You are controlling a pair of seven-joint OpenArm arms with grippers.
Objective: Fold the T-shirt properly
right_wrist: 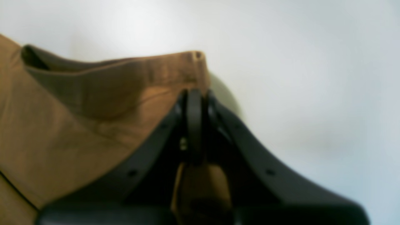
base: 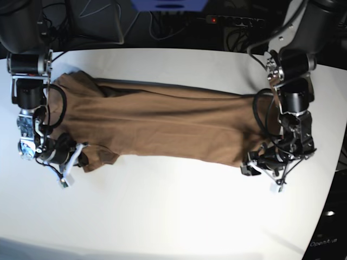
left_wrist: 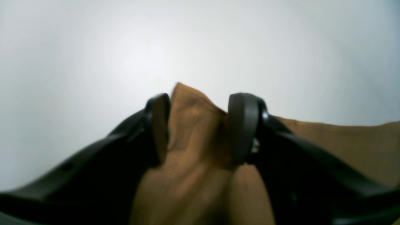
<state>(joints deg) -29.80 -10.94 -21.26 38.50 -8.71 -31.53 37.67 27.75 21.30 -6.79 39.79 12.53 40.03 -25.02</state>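
The tan-brown T-shirt (base: pixel 162 124) lies stretched out in a long band across the white table (base: pixel 173 216), from left to right in the base view. My left gripper (base: pixel 254 169) sits at the shirt's lower right corner. In the left wrist view its half-open fingers (left_wrist: pixel 243 125) are closing on a bunched fold of fabric (left_wrist: pixel 193 125) between them. My right gripper (base: pixel 81 155) is at the shirt's lower left end. In the right wrist view its jaws (right_wrist: pixel 194 100) are shut tight on the hemmed edge of the shirt (right_wrist: pixel 125 78), which lifts slightly there.
A power strip (base: pixel 233 20) and tangled cables lie beyond the table's far edge. Both arm bases stand at the far corners, left (base: pixel 27 65) and right (base: pixel 293 65). Bare white tabletop fills the front half.
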